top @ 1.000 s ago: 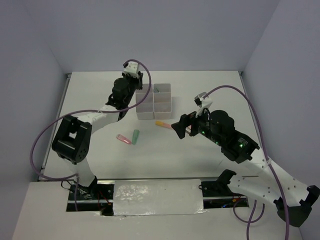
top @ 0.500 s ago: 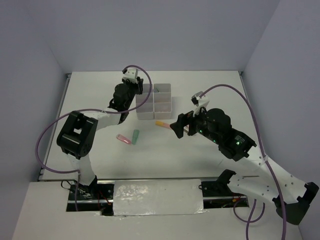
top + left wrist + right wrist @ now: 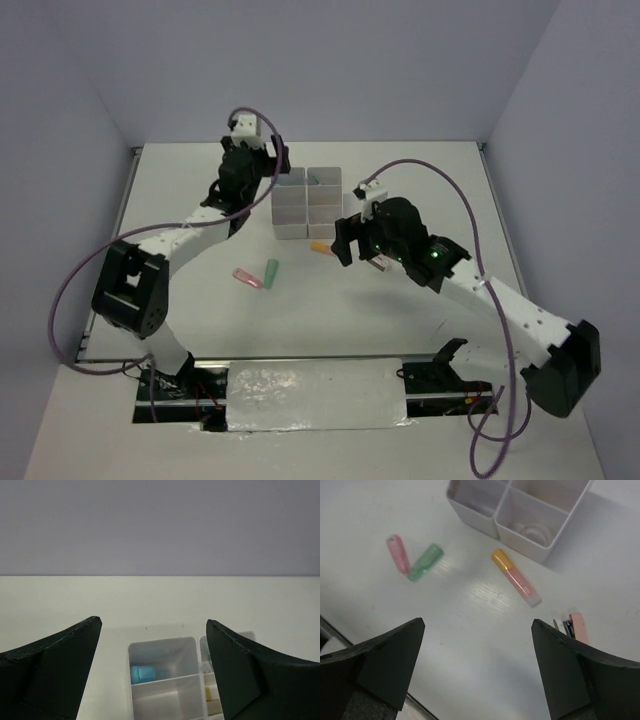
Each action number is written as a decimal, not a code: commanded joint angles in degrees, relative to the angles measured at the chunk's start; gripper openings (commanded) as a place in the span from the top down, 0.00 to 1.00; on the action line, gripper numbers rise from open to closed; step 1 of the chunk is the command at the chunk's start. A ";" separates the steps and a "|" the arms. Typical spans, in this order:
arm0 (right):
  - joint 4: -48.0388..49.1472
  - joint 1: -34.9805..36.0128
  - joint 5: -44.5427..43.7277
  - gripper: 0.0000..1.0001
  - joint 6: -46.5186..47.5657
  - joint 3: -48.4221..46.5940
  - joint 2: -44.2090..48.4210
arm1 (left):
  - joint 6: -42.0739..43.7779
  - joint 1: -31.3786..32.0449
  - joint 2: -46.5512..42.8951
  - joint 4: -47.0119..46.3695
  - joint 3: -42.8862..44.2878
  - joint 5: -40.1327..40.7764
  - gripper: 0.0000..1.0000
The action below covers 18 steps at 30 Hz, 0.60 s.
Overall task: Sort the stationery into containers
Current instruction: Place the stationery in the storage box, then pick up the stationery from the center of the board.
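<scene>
The left jaws gape wide and grip nothing, hovering at 10 o'clock of the white containers [image 3: 290, 230], where one compartment holds a blue marker [image 3: 145, 673]. The right jaws, equally wide and empty, hang above the white surface [image 3: 400, 300]. Below them, the orange marker [image 3: 515, 576] lies at 6 o'clock of the containers. The pink marker [image 3: 398, 553] and green marker [image 3: 425, 561] lie just beside each other at 7 o'clock. A tape ring [image 3: 532, 530] sits in a near compartment. Lavender walls [image 3: 330, 60] enclose the surface. Since a second ago, the left wrist has drawn back off the containers and the right arm has reached closer to them.
</scene>
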<state>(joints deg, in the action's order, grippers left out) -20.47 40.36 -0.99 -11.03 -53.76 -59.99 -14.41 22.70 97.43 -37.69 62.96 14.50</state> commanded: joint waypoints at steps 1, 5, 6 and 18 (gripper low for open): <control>0.52 -2.82 2.48 0.06 4.78 -2.31 -7.84 | -11.21 -0.20 -10.31 24.54 13.65 9.56 0.01; -1.94 -4.59 2.31 0.14 9.61 -6.52 -19.69 | -22.66 -0.29 -16.19 54.17 23.78 13.45 0.01; -1.86 -4.85 2.31 0.15 12.67 -7.06 -21.38 | -23.46 -0.29 -18.04 57.00 22.92 12.14 0.01; 2.10 -4.59 3.99 0.26 25.44 -10.66 -36.07 | -15.74 -0.29 -46.97 57.44 1.72 -3.70 0.01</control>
<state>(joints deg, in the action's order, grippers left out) -20.82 35.53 3.05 10.63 -61.47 -93.84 -33.32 22.50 50.65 15.66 63.46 14.11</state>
